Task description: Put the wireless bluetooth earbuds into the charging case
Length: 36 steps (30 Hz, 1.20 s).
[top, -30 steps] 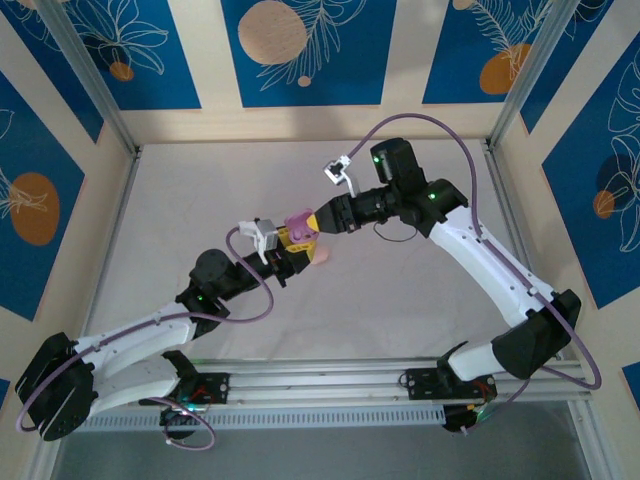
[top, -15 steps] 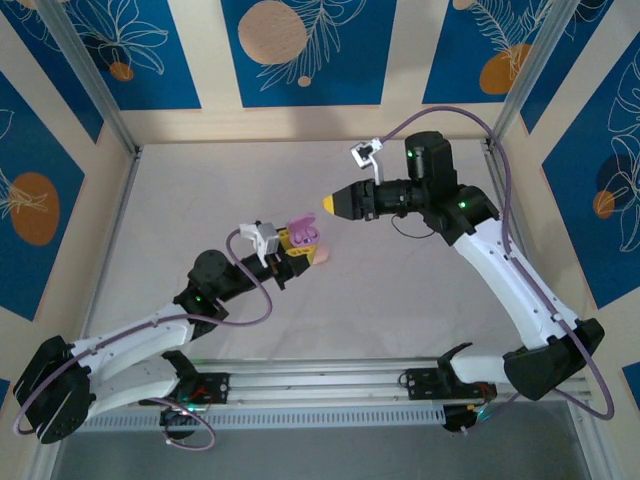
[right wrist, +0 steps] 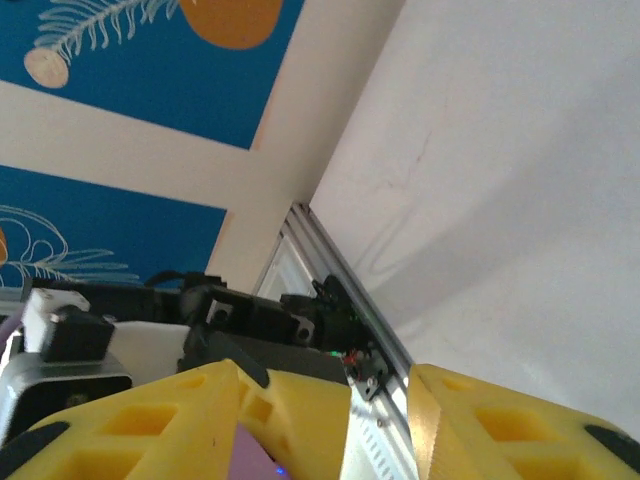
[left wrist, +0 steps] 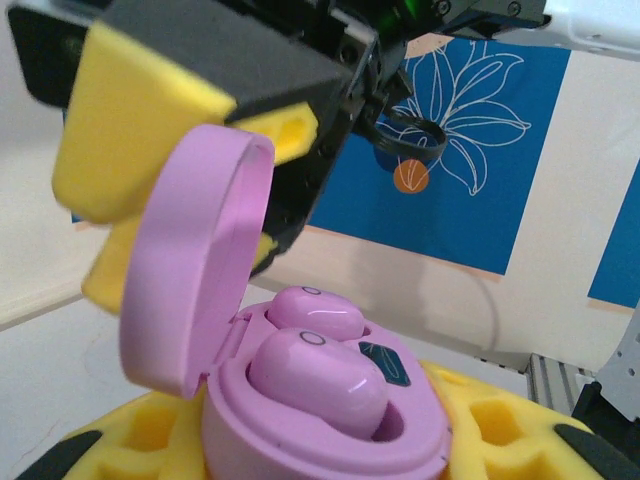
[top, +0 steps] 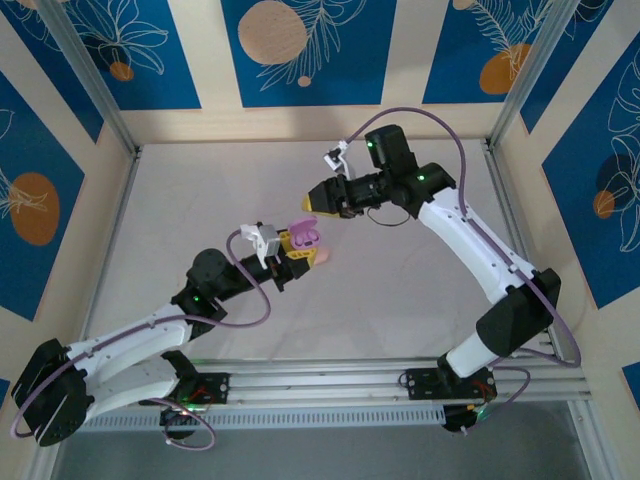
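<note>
A small pink charging case (left wrist: pixel 330 445) was held by the left fingers (left wrist: pixel 495 420), which were closed on its round bottom half. These fingers were padded with soft yellow foam, and square holes were cut into it. The case was made of smooth, shiny plastic and was shaped like a pebble. Its round lid (left wrist: pixel 185 280) was flipped up and stood open on one side.

Two wireless bluetooth earbuds (left wrist: pixel 315 375) were seen lying inside the case, side by side in their little hollows. They were pink like the case, plump and glossy. A tiny ring was marked on top of each one.

The right fingers (left wrist: pixel 130 120) were seen just above and behind the open lid. They were blocky yellow foam pads set on black parts. Whether the lid was touched by them could not be told. In the right wrist view, a clear gap was seen between the two pads, so they were parted and nothing was held.

From above, the case was found near the middle of the pale, flat surface (top: pixel 190 190). A small peach thing (top: pixel 320 257) was seen just beside the left fingers, but it was too small to be made out.
</note>
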{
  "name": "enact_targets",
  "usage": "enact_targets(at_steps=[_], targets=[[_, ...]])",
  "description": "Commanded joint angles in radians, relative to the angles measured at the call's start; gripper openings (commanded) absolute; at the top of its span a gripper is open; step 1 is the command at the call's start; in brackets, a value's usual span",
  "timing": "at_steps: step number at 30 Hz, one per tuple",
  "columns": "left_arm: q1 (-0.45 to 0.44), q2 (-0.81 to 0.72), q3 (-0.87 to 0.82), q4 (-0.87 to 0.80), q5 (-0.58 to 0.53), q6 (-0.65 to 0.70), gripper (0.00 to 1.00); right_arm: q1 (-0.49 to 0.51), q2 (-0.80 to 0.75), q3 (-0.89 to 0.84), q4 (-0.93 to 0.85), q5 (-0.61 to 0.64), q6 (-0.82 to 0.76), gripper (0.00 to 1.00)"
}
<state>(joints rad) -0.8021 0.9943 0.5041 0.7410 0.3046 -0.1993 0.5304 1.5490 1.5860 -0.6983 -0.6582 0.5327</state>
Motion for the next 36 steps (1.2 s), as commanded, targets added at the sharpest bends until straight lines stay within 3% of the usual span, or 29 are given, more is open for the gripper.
enact_targets(at_steps=[1, 13, 23, 36], targets=[[-0.005, -0.023, 0.031, 0.026, -0.002, 0.022, 0.25, 0.007, -0.014, 0.037, -0.101, -0.071, -0.060, 0.50], [-0.005, -0.006, 0.044, 0.041, 0.000, 0.007, 0.25, -0.027, -0.116, -0.116, -0.012, -0.204, -0.035, 0.52], [-0.005, 0.012, 0.051, 0.069, 0.023, -0.017, 0.25, -0.010, -0.089, -0.200, 0.093, -0.350, 0.039, 0.55], [-0.006, 0.029, 0.059, 0.065, 0.024, -0.024, 0.27, 0.010, -0.049, -0.221, 0.176, -0.429, 0.084, 0.28]])
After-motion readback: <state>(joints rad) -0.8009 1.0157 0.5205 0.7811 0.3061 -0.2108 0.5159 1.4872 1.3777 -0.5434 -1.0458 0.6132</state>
